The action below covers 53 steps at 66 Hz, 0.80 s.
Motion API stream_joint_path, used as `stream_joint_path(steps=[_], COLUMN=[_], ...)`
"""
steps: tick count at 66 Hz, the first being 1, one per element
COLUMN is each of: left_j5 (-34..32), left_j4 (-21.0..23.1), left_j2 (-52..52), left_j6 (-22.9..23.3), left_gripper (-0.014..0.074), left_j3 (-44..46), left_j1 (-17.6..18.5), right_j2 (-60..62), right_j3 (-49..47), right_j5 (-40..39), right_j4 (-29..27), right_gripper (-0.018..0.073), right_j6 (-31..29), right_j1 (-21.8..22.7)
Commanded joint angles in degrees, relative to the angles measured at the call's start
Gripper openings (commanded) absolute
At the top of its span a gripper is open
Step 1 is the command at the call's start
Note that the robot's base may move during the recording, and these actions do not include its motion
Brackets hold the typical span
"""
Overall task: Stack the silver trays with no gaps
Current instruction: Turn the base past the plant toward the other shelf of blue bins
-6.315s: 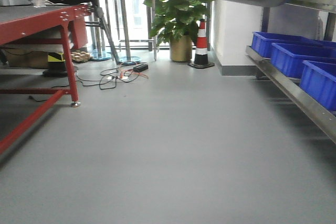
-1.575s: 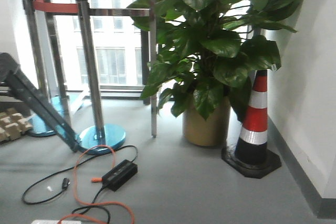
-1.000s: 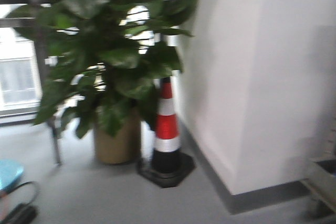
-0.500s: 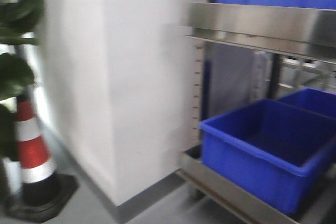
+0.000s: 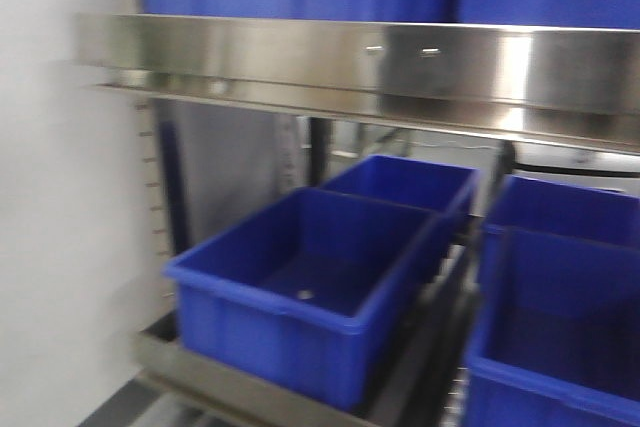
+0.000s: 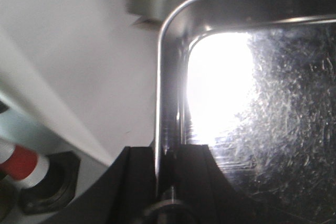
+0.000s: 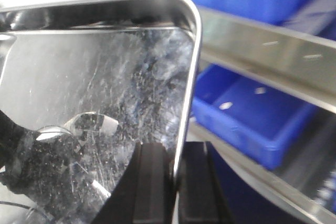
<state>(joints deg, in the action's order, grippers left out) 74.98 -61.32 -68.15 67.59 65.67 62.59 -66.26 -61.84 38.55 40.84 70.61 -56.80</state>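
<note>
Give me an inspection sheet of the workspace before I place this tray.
Surface: steel lower shelf ahead, filled with open blue bins; no free flat spot shown.
Job's things: one silver tray, shiny and scratched inside, carried in the air; no second tray or stack in view.
Clutter: traffic cone on the floor below the tray's left side.
Grippers: left gripper clamped on the tray's left rim; right gripper clamped on its right rim.
Cables: a thin dark one at the lower left of the right wrist view.
Surroundings: steel shelf rail above the bins, more blue bins over it; white wall left of the rack.
</note>
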Motion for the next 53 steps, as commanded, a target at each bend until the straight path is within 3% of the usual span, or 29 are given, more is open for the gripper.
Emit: stream_joint_path(steps=[1, 53], left_j5=[-13.09, -13.22], left_j4=[0.64, 0.51], left_j2=[-1.14, -1.14], left_j6=[0.15, 0.15], left_gripper=[-0.0016, -0.0016], left_j3=[0.36, 0.36], left_j1=[1.32, 1.32], right_j2=[-0.4, -0.4], right_j3=[-0.95, -0.95], right_j5=[-23.95, -24.29], right_j4=[-1.49, -1.49], right_gripper=[-0.0015, -0.0015], right_j6=[-0.54, -0.54], right_j1=[-1.71, -1.71])
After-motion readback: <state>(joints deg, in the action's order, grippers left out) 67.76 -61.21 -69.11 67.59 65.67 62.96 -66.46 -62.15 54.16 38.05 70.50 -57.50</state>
